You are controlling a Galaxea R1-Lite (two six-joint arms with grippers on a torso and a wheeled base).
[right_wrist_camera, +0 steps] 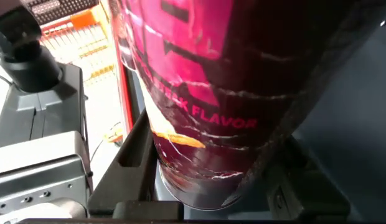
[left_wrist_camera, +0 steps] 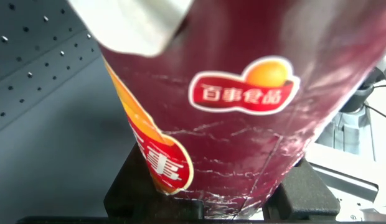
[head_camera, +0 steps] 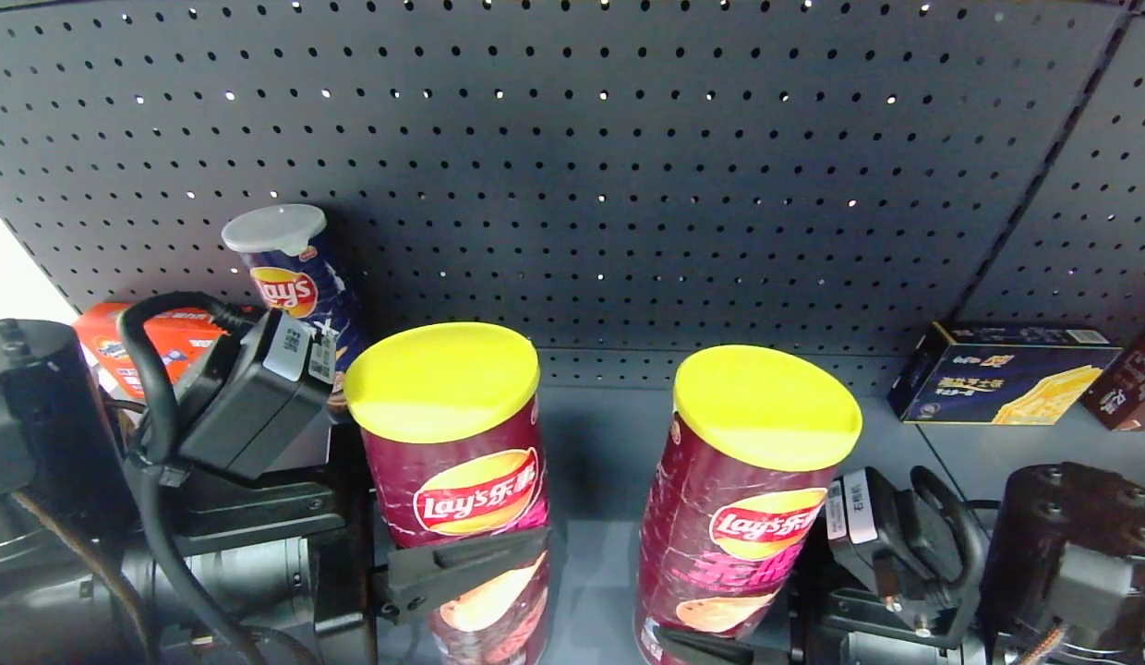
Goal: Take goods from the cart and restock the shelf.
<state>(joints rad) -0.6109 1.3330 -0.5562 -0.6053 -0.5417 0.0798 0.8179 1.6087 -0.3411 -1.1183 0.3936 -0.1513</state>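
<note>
**Two chip cans for the shelf**

The left gripper (head_camera: 476, 568) is clamped on the left chip can (head_camera: 452, 462), and the right gripper (head_camera: 720, 639) is clamped on the right chip can (head_camera: 757, 499). Both are held up at the shelf (head_camera: 600, 462). Keep them straight, put them down softly, away from the blue chip can (head_camera: 295, 277), then let go

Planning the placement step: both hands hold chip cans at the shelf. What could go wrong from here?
1. The blue can stands tilted just behind the left hand and the left red can; pushing that can deeper may topple it.
2. The right hand grips the right red can low on its body, so it may tip on release.
</note>
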